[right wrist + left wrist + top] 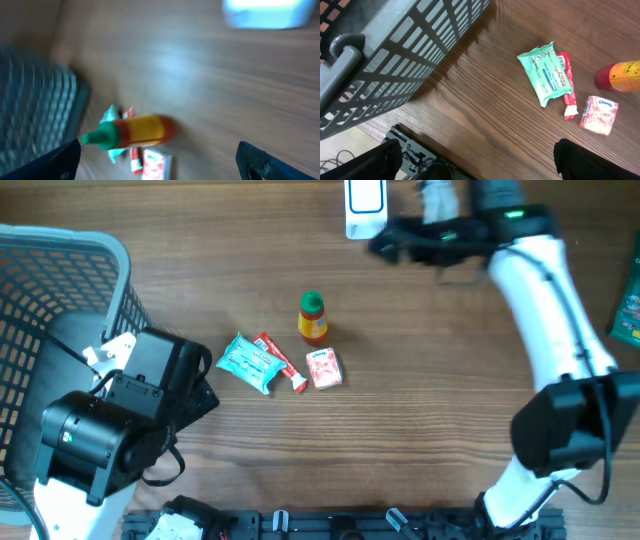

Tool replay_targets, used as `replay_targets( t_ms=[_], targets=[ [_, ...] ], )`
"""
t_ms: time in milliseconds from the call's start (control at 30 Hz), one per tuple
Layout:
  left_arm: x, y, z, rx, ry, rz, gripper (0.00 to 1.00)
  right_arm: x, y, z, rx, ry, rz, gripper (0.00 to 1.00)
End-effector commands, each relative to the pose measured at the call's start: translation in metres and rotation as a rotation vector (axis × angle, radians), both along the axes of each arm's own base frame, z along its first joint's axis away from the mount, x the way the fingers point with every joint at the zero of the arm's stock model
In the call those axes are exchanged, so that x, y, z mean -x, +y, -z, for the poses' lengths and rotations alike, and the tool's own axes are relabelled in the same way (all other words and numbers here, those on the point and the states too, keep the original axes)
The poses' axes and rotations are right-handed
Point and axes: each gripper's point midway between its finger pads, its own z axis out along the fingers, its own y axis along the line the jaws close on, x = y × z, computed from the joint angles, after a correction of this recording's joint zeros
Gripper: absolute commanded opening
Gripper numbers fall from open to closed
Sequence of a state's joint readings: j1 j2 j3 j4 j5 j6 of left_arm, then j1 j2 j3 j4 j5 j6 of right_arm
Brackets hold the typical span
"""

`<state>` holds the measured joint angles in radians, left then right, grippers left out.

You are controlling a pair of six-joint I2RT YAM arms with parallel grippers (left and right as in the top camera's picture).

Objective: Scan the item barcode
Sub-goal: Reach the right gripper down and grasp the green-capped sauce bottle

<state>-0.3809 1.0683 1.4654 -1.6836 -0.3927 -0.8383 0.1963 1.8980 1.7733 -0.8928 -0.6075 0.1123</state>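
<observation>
Several items lie mid-table: a sauce bottle (312,318) with a green cap, a teal wipes packet (248,363), a red sachet (283,362) and a small pink tissue pack (324,369). A white scanner (365,205) stands at the far edge. My left gripper (203,385) hangs open near the basket, left of the packet (546,72), with nothing between its fingers (587,161). At the back, beside the scanner, my right gripper (386,245) is open and empty. Its blurred wrist view shows the bottle (134,131) and the tissue pack (156,165) below it, and the scanner (265,12) at the top.
A grey slatted basket (70,242) fills the left side and reaches close to my left arm; its wall (395,55) takes up the upper left of the wrist view. A green box (628,305) sits at the right edge. A black rail (330,525) runs along the front edge.
</observation>
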Motion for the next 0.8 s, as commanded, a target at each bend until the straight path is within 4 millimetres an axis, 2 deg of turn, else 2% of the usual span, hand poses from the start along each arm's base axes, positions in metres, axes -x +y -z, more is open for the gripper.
replay_targets(
  t_ms=[0, 100, 233, 333, 467, 600, 633, 667, 767],
  targets=[
    [0.000, 0.002, -0.002, -0.019, -0.006, 0.015, 1.00, 0.016, 0.044, 0.016, 0.183, -0.079, -0.093, 1.00],
    [0.000, 0.002, -0.002, -0.020, -0.006, 0.015, 1.00, 0.034, 0.081, 0.029, 0.322, -0.136, -0.156, 1.00],
    [0.000, 0.002, -0.002, -0.019, -0.006, 0.015, 1.00, 0.048, 0.106, 0.051, 0.407, -0.146, -0.204, 0.99],
    [0.000, 0.002, -0.002, -0.019, -0.006, 0.015, 1.00, 0.052, 0.114, 0.067, 0.441, -0.130, -0.228, 0.97],
    [0.000, 0.002, -0.002, -0.020, -0.006, 0.015, 1.00, 0.053, 0.116, 0.091, 0.463, -0.084, -0.238, 0.81],
    [0.000, 0.002, -0.002, -0.020, -0.006, 0.015, 1.00, 0.048, 0.117, 0.090, 0.458, -0.096, -0.215, 0.65],
    [0.000, 0.002, -0.002, -0.019, -0.006, 0.015, 1.00, 0.045, 0.113, 0.090, 0.476, -0.093, -0.182, 0.58],
    [0.000, 0.002, -0.002, -0.020, -0.006, 0.015, 1.00, 0.042, 0.108, 0.091, 0.499, -0.093, -0.154, 0.46],
    [0.000, 0.002, -0.002, -0.019, -0.006, 0.015, 1.00, 0.043, 0.104, 0.092, 0.510, -0.081, -0.139, 0.41]
  ],
)
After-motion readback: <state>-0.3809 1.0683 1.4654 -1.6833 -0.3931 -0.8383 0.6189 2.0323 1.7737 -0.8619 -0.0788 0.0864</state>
